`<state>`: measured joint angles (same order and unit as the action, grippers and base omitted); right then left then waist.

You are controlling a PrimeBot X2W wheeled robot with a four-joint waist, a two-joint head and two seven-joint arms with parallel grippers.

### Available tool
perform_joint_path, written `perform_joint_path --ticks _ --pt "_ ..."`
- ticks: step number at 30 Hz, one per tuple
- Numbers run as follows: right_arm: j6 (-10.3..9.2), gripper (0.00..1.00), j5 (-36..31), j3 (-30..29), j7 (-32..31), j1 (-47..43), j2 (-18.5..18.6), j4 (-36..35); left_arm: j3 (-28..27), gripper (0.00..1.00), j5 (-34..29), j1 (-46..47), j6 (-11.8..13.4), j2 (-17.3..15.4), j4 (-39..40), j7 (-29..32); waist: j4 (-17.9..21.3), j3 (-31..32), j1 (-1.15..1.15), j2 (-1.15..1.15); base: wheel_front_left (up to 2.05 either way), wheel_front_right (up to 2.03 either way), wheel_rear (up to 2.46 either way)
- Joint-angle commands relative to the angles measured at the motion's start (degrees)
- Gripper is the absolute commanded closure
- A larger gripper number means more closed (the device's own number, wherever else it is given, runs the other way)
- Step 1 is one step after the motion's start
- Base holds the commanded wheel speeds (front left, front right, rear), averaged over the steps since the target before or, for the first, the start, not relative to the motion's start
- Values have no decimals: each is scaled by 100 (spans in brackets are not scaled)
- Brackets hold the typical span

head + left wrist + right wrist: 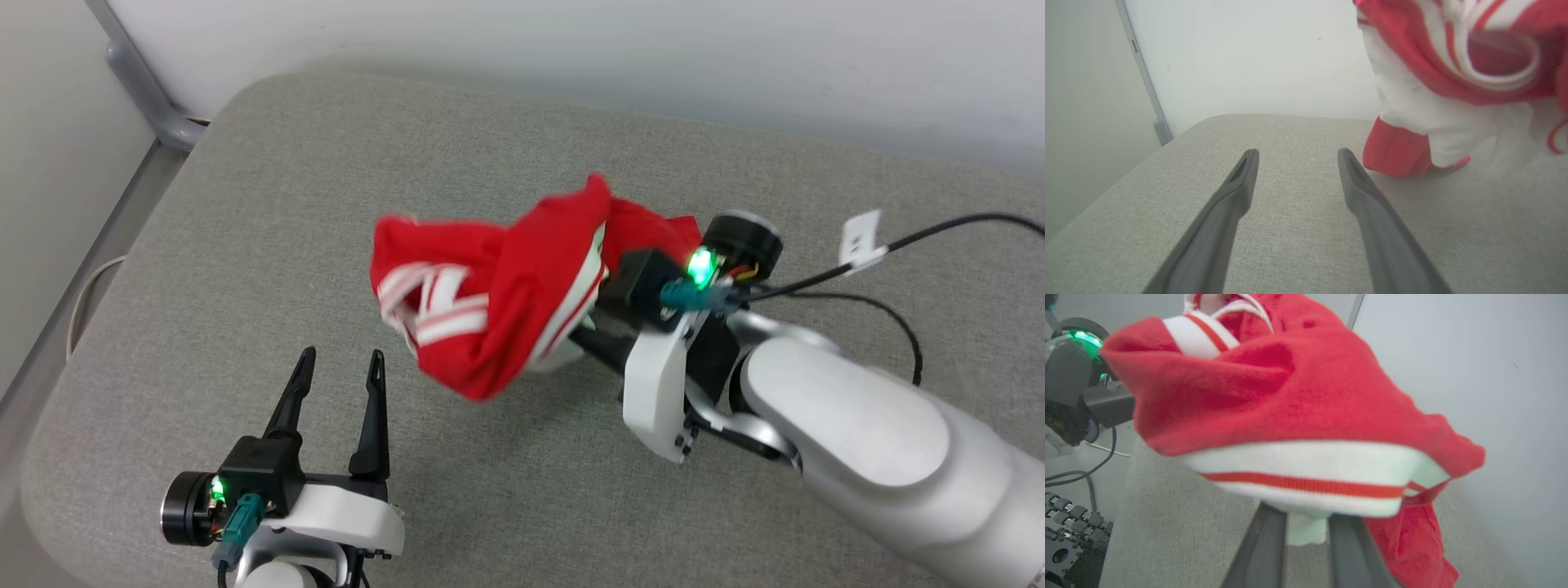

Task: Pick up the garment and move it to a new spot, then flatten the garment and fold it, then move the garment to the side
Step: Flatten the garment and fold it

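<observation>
Clamping the bunched garment (490, 302), the right gripper (589, 340) holds it trailing leftward; left gripper (341, 359) gapes empty.

Bunched red jersey T-shirt (490, 286), crumpled into a loose wad and lifted off the grey padded surface (245, 245) near its middle. White sleeve fabric and red-and-white stripe trim show among the folds. Red edge hangs lowest; contact with the surface unclear.

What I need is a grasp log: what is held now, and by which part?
The right gripper holds the garment by white fabric just under a striped trim band; the left gripper is open and holds nothing.
</observation>
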<state>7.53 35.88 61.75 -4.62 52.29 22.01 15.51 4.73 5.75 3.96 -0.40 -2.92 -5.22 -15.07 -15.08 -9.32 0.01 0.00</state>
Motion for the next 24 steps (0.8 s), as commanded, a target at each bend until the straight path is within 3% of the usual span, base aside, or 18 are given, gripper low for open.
perform_joint_path --ticks 1,6,12,20,24 --pt "-8 100 36 258 69 73 29 196 -17 0 10 47 34 5 21 -15 11 -7 -1 0 0 0 0" --pt "-8 100 275 957 252 -206 251 754 -53 0 54 -15 81 5 0 -15 107 25 -1 0 0 0 0" --pt "-8 100 485 1122 447 -725 798 1078 -52 0 74 -103 84 5 -29 -15 310 148 -1 0 0 0 0" --pt "-9 100 1038 851 717 -1527 1588 1462 -4 0 76 -161 96 4 -16 -15 474 237 -1 0 0 0 0" --pt "-9 98 1270 532 928 -1858 1690 1642 -30 0 60 -213 78 4 -11 -15 525 251 -1 0 0 0 0"
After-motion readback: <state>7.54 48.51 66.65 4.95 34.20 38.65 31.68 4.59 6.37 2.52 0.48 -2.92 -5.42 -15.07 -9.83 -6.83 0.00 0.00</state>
